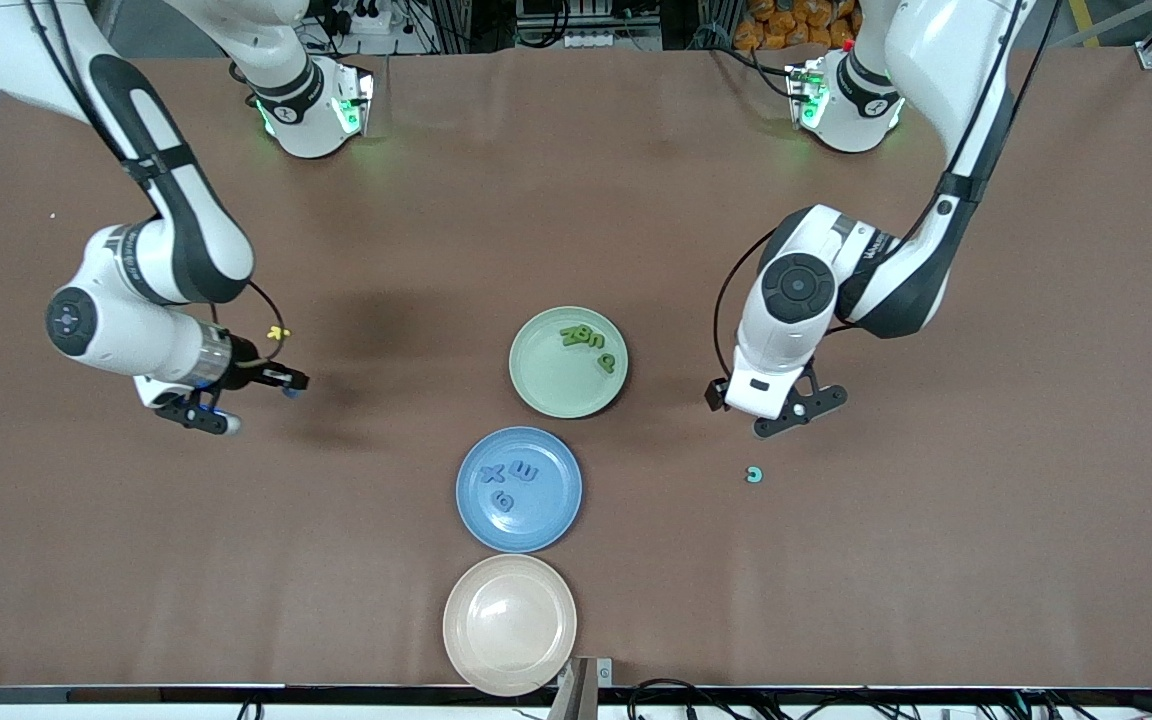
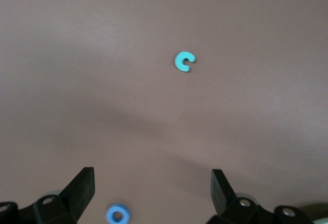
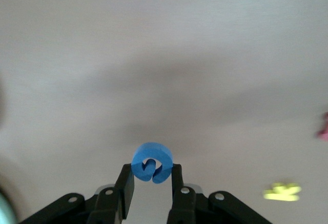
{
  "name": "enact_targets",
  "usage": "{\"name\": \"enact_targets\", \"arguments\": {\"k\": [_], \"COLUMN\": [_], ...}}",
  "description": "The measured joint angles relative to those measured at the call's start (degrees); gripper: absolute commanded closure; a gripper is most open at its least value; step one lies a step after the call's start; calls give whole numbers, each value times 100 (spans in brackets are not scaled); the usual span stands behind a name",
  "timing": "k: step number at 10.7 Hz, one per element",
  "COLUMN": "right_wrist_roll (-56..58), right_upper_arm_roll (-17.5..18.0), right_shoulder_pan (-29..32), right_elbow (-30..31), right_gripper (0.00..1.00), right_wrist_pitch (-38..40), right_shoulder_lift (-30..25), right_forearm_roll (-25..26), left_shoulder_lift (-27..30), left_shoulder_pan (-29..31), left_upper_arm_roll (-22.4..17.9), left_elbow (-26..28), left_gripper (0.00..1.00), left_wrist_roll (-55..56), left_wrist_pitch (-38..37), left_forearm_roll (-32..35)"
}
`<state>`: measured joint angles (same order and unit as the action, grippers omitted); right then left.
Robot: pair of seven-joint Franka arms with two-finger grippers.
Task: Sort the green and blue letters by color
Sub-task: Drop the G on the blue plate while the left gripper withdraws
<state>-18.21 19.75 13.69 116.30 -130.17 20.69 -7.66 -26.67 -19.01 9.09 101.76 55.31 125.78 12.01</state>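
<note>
My right gripper (image 1: 288, 384) is shut on a curled blue letter (image 3: 152, 161) and holds it over bare table near the right arm's end. My left gripper (image 1: 801, 411) is open and empty over the table beside the green plate (image 1: 548, 395). A teal-blue C letter (image 1: 755, 474) lies on the table nearer the front camera than that gripper; it also shows in the left wrist view (image 2: 184, 61). Olive green letters (image 1: 583, 337) lie in the green plate. Blue letters (image 1: 511, 481) lie in the blue plate (image 1: 556, 515). A small blue ring (image 2: 118, 215) shows low between the left fingers; I cannot tell what it is.
An empty beige plate (image 1: 509, 625) stands at the table's front edge, nearer the camera than the blue plate. A yellow letter (image 1: 279, 332) lies by my right gripper and shows in the right wrist view (image 3: 281, 191). A dark red piece (image 3: 324, 131) shows at that view's edge.
</note>
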Motion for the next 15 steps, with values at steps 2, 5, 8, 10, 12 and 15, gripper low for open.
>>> {"name": "enact_targets", "arguments": {"k": [2,5,8,10,12,15], "right_wrist_roll": [-1121,-2555,-3260,-3428,-3548,-4087], "right_upper_arm_roll": [0,-59,-164,-255,-269,-275], "right_shoulder_pan": [-655,-1454,-1907,-2165,-2326,-2541], "right_elbow": [-606,-1716,-2481,-2766,-2956,-3041], "right_gripper": [100,100,100,91,82,0], "right_wrist_pitch": [-21,-269,-1206,-1868,-2305,-2673], "right_shoulder_lift": [334,1130,1849,2227,2516,2743], "right_forearm_roll": [-38,-114,-470,-758,-910,-952], "left_shoulder_lift": [164,498,961,1379,1886,2474], "left_shoulder_pan": [164,550,740,802,822,976], "left_upper_arm_roll": [8,11,-10,-140,-315,-407], "left_elbow": [-8,-17,104,397,699,804], "left_gripper": [0,0,0,0,0,0], "left_wrist_roll": [-522,-1301,-2354,-2942,-3305,-3489], "left_wrist_pitch": [-262,-567,-869,-976,-1120,-1286], "left_forearm_roll": [-155,-337,-722,-805,-824,-940]}}
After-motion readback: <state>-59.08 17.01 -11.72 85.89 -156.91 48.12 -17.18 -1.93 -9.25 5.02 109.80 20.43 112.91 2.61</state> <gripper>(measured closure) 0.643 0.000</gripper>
